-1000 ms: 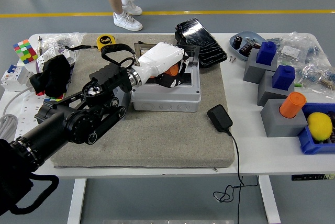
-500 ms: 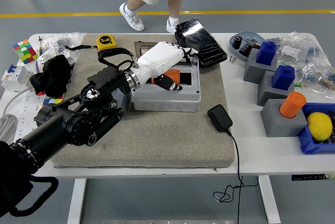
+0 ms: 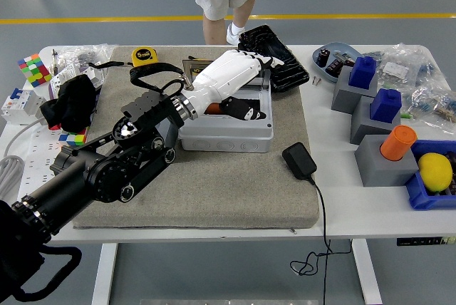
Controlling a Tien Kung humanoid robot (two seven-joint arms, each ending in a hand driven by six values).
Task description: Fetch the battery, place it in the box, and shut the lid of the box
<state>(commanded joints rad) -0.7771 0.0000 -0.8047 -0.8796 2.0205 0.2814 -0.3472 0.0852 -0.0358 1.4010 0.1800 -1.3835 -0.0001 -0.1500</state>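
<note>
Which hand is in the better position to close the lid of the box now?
The left. The left hand is already over the open grey box, fingers extended toward the black package lying behind it. The right arm does not appear in the picture.

You have the box (image 3: 226, 128) on the mat (image 3: 214, 177) mid-counter (image 3: 335, 198), its lid (image 3: 274, 48) behind it, the charger (image 3: 299, 161) to its right, the tape measure (image 3: 144, 55) behind-left.
</note>
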